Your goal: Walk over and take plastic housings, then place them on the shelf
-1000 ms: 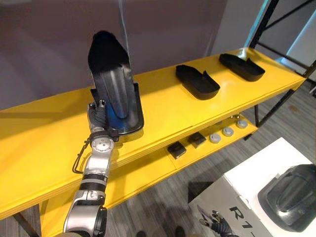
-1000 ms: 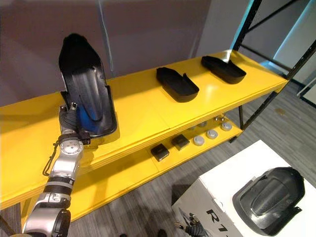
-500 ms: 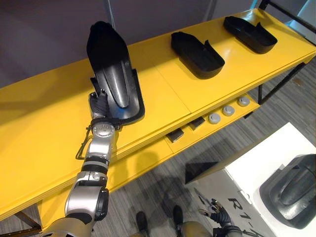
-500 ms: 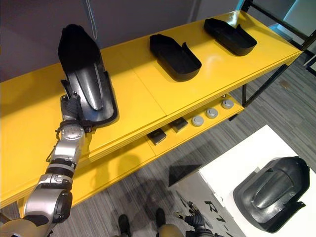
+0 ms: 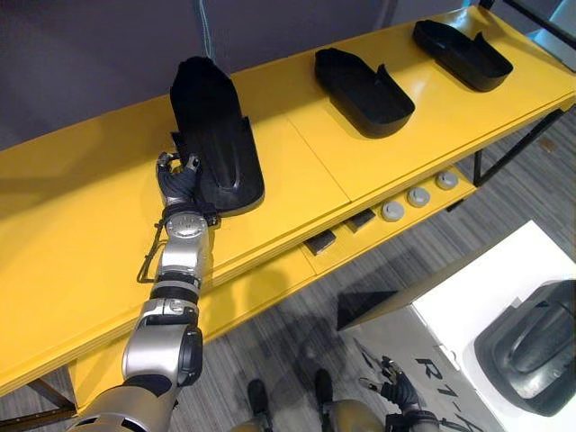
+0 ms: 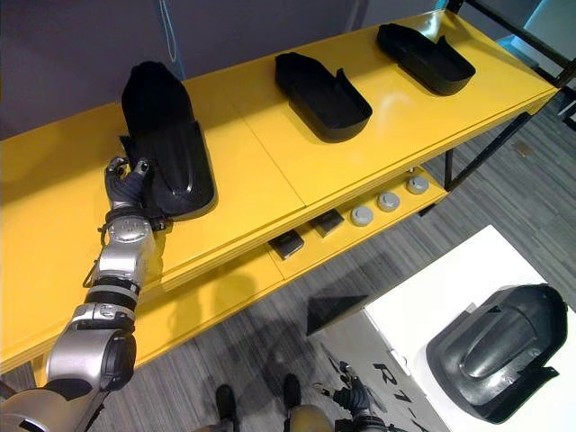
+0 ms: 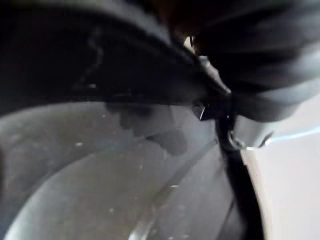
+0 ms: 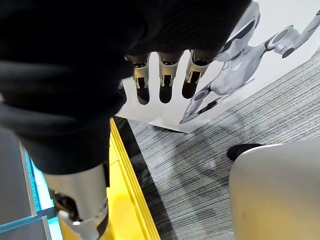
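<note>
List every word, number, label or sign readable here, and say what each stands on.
White box, side face: large dark printed characters, cut off at the picture's lower edge, so not readable as a whole.
White panel in the right wrist view: a grey drawing, no words.
Black housings and yellow shelf: no text visible.
Small parts on the lower shelf: too small to tell.

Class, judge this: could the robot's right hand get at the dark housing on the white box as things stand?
Probably yes: the right hand hangs open beside the white box, nothing covers the housing, but the hand must first rise above the box's top.
</note>
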You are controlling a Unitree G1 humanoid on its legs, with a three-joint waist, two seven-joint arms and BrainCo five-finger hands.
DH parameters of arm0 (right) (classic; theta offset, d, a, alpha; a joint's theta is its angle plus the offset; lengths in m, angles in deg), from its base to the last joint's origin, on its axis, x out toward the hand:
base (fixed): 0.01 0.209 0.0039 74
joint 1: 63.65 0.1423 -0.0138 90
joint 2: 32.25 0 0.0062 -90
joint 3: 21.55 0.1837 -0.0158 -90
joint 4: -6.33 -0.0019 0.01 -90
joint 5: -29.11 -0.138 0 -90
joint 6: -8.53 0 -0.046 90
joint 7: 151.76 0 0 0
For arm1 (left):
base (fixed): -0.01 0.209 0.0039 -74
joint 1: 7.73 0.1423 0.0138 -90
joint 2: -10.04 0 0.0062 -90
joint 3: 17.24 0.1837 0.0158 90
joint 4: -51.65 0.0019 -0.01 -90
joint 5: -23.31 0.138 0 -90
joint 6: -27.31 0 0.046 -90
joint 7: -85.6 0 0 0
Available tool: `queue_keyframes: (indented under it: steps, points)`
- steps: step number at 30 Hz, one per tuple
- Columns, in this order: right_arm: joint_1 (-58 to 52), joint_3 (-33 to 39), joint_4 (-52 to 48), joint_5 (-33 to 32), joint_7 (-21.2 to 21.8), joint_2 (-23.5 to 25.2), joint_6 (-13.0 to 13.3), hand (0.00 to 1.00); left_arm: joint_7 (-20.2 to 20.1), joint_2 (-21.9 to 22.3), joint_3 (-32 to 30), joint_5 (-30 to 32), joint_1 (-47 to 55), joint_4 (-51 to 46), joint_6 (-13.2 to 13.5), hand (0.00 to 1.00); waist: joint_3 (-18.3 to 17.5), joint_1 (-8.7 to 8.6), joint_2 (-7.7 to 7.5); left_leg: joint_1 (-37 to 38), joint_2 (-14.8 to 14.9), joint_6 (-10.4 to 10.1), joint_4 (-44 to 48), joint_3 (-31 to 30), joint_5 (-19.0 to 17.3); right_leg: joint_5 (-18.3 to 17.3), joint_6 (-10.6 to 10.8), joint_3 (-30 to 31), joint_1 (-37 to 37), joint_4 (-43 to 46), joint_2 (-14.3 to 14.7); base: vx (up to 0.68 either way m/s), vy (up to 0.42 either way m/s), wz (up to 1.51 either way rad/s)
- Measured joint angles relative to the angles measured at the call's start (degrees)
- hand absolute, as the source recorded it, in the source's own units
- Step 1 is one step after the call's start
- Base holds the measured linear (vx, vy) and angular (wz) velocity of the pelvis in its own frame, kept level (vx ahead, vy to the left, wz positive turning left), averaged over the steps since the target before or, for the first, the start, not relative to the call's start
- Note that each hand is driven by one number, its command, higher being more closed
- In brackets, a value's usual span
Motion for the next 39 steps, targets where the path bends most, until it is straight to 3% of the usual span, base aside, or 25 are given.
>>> queue_keyframes:
  steps: [10, 17, 25, 32, 36, 37, 39]
  points:
    - [2.0, 0.2, 3.2, 0.0, -0.2, 0.0, 0.0, 0.0, 3.1, 2.0, -0.4, -9.0, 2.5, -1.9, 1.0, 0.0, 0.1, 0.01, 0.0, 1.7, 0.1, -0.1, -0.2, -1.6, 0.6, 0.0, 0.0, -1.5, 2.4, 0.0, 0.0, -0.05, 0.002, 0.09]
    - [2.1, 0.3, 3.3, 0.1, -0.3, 0.0, -0.2, 0.0, 3.4, 3.1, -1.1, -12.5, 6.8, -7.3, 3.1, 0.0, 0.1, 0.03, 0.01, 1.8, 0.0, 0.0, -0.2, -1.7, 0.6, 0.0, 0.0, -1.7, 2.8, -0.5, 0.0, -0.02, 0.003, 0.01]
    - [2.4, 0.6, 4.1, 0.1, -0.6, 0.0, -0.4, 0.0, 2.3, 3.5, 0.2, -12.3, 10.0, -15.5, 3.3, 0.0, 0.1, 0.16, 0.08, 2.7, 0.1, 0.0, -0.2, -2.8, 0.6, 0.1, 0.0, -2.9, 4.7, -1.4, 0.1, -0.02, 0.0, 0.07]
    - [2.6, 0.8, 4.6, 0.0, -0.6, 0.0, -0.5, 0.0, 0.6, 2.7, 4.0, -5.0, 14.8, -28.9, 5.7, 0.0, 0.1, 0.26, 0.45, 3.5, 0.0, 0.0, -0.3, -3.0, 0.6, 0.1, 0.0, -2.9, 5.7, -1.6, 0.1, -0.02, 0.004, 0.01]
    - [3.4, 1.2, 6.1, 0.0, -0.5, -0.1, -0.5, 0.0, -0.4, 2.8, 5.4, -2.6, 16.6, -30.9, 6.5, 0.0, 0.0, 0.52, 0.6, 3.9, 0.0, 0.0, -0.3, -3.1, 0.6, 0.1, -0.1, -3.1, 6.2, -1.8, 0.1, -0.01, 0.001, 0.01]
    - [3.4, 1.2, 6.2, 0.0, -0.5, -0.1, -0.5, 0.0, -0.9, 2.8, 6.1, -1.4, 17.3, -31.2, 6.5, 1.0, 0.0, 0.57, 0.63, 4.1, 0.0, 0.0, -0.3, -3.2, 0.6, 0.1, -0.1, -3.2, 6.4, -1.9, 0.1, -0.02, 0.004, 0.04]
    - [3.7, 1.2, 6.5, 0.0, -0.3, 0.0, -0.5, 0.0, -1.2, 2.8, 7.9, 0.5, 19.0, -33.3, 6.5, 1.0, 0.0, 0.71, 0.76, 4.1, 0.0, 0.0, -0.3, -3.2, 0.6, 0.1, -0.1, -3.3, 6.5, -1.9, 0.1, 0.0, 0.0, 0.0]
